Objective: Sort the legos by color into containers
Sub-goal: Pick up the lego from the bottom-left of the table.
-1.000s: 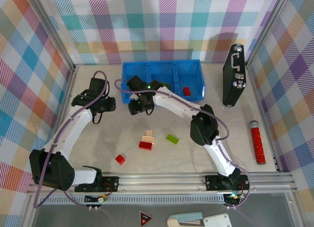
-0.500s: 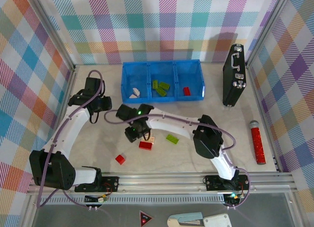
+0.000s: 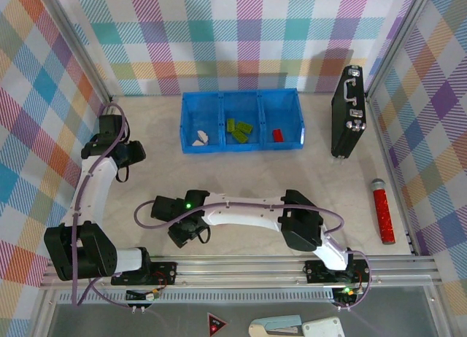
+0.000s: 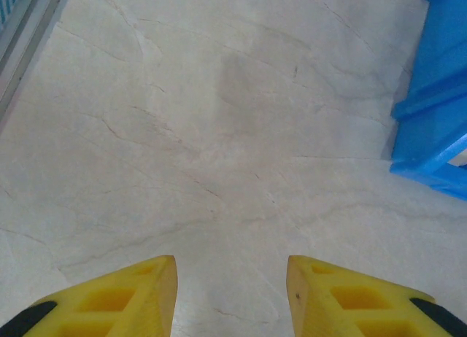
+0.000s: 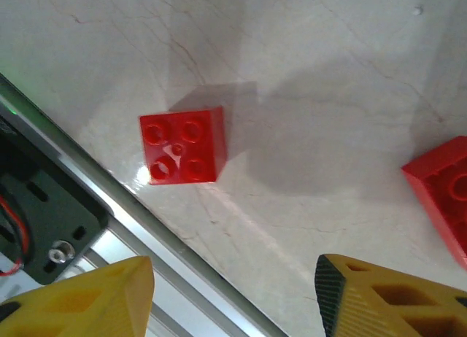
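The blue tray (image 3: 188, 122) stands at the back of the table. Its left compartment holds two white bricks (image 3: 199, 139), the middle one green bricks (image 3: 238, 130), and the right one a red brick (image 3: 278, 135). My right gripper (image 3: 188, 233) hovers low near the front rail, open (image 5: 233, 279), with a small red 2x2 brick (image 5: 182, 145) on the table just ahead of its fingers. A second red brick (image 5: 441, 195) lies at the right edge of the right wrist view. My left gripper (image 3: 131, 156) is open (image 4: 232, 279) over bare table, left of the tray corner (image 4: 438, 125).
A black case (image 3: 348, 111) stands upright at the back right. A red cylinder (image 3: 382, 209) lies by the right wall. The aluminium front rail (image 5: 109, 227) runs close beside the small red brick. My right arm (image 3: 241, 213) stretches across the middle of the table.
My right gripper has swung from the tray area down to the front of the table, over the small red brick. My left arm has drawn back toward the left wall.
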Controlling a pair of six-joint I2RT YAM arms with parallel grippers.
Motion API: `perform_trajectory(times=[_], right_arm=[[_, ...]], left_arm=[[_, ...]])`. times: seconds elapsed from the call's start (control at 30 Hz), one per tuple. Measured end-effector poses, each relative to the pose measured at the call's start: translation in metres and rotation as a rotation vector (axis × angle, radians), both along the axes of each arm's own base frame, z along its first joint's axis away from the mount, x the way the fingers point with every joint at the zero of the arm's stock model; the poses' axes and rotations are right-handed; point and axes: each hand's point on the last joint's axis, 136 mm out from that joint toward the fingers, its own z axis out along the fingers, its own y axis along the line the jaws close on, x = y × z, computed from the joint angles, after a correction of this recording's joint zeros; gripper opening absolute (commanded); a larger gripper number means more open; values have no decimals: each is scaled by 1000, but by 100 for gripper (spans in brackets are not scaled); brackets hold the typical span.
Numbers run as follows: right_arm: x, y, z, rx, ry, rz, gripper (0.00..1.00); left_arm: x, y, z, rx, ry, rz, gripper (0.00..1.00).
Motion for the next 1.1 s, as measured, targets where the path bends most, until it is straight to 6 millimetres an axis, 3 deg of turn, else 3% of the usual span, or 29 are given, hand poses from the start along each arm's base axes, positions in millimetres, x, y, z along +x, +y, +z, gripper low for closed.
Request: perform_trajectory(times=[0.53, 0.8, 1.1], right_arm=[[13, 43, -24, 18, -31, -26, 61], [11, 42, -53, -36, -14, -8, 55], [9, 42, -71, -71, 4, 2, 51]], left_arm=[[1, -9, 0, -49, -5, -24, 44], [1, -10, 0, -55, -6, -28, 44], [2, -12, 0, -61, -7, -32, 44]])
